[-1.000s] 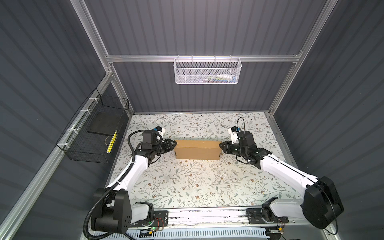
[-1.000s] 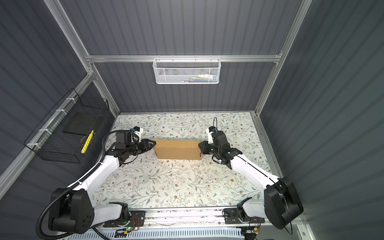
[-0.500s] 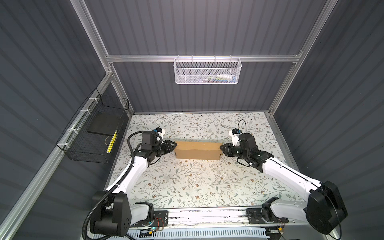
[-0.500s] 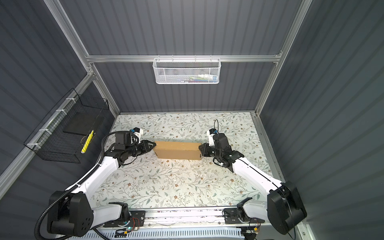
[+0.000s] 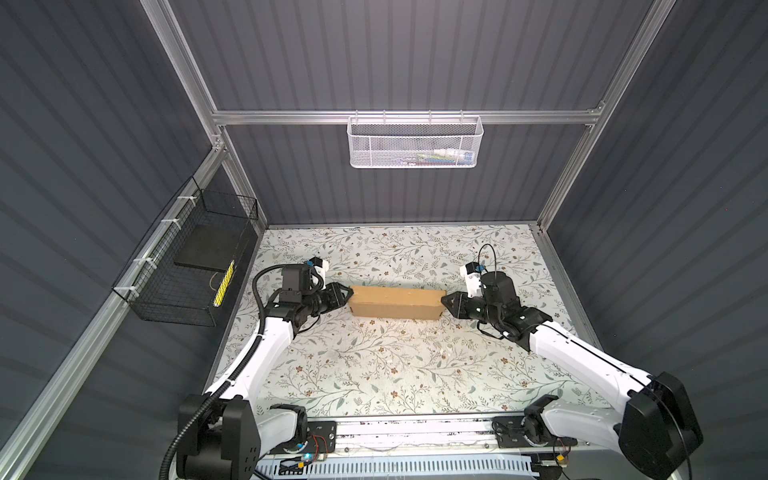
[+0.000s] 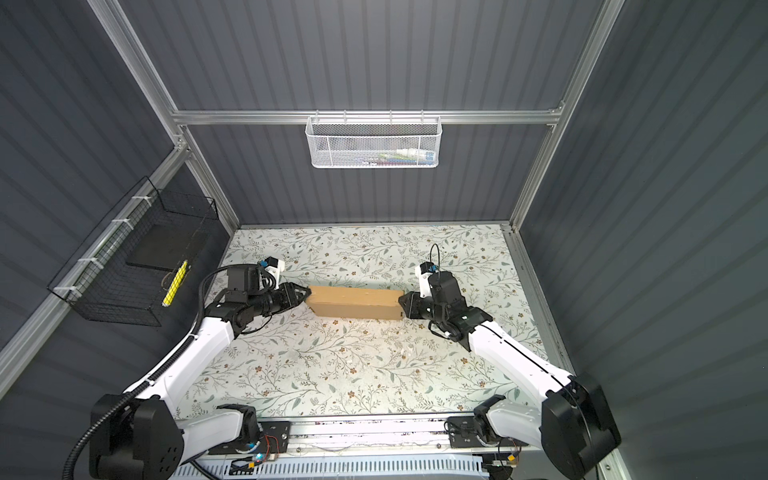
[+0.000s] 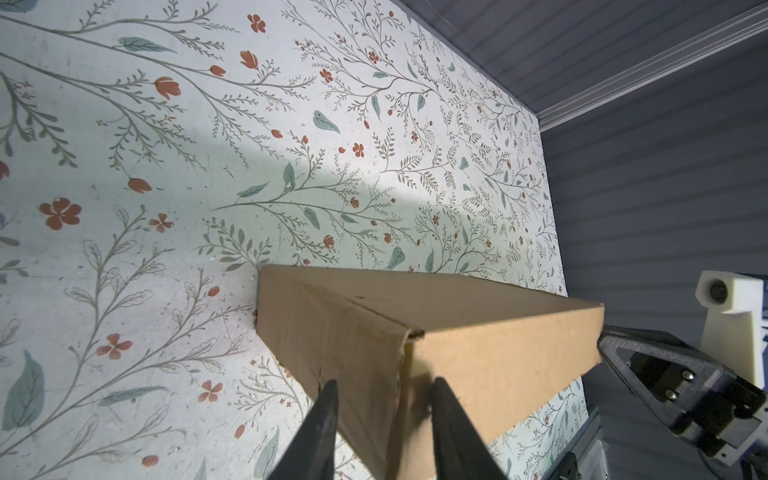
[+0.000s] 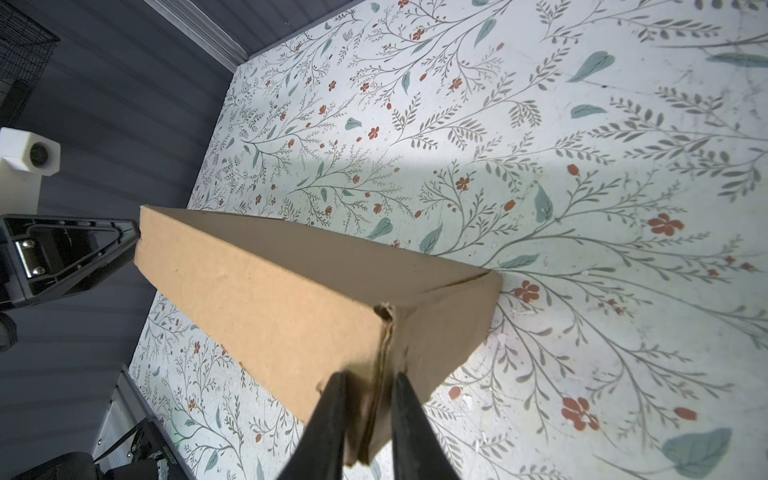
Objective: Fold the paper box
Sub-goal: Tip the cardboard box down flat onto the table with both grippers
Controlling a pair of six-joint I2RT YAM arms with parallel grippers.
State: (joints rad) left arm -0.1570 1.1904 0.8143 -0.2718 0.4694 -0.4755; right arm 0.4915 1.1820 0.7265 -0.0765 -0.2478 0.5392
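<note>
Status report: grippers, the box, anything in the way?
Left gripper shut on the paper box, one end. Right gripper shut on the other end. Box folded closed, held between them. Nothing in the way.

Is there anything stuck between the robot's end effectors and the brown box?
Nothing visible does. The left end effector and the right end effector each pinch an end corner of the paper box.
</note>
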